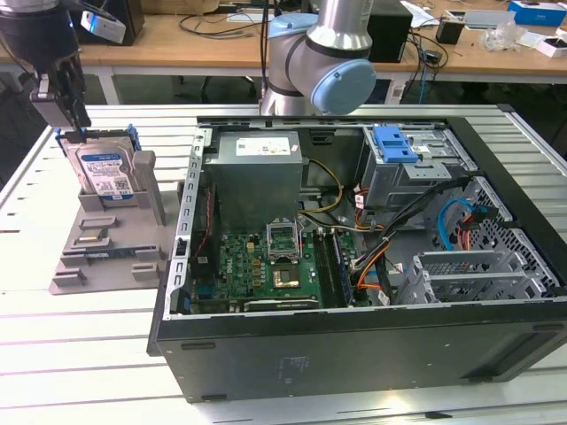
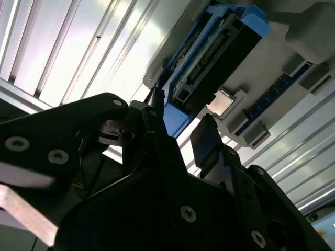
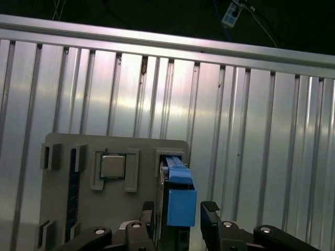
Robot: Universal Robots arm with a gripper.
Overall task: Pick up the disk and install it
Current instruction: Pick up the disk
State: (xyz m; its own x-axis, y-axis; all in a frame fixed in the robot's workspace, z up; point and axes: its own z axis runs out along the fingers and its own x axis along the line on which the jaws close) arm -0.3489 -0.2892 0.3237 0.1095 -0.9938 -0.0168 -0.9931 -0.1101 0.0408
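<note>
Shows the fingers (image 3: pixel 210 208) of the gripper (image 3: pixel 179 209) spread, one on each side of the top edge of the disk (image 1: pixel 102 168), with a narrow gap visible beside one; reads as poised to grasp, not yet clamped. Places the disk upright in a slot of the grey stand (image 1: pixel 97 257), narrow edge uppermost, presumably to offer that edge to a grasp from above. Finds a small square chip (image 3: pixel 112 166) in a neighbouring pocket. Locates the open computer case (image 1: pixel 354 354) at the exterior view's right on the slatted table (image 1: pixel 53 354), with the drive cage (image 1: pixel 416 177) in its far corner
</note>
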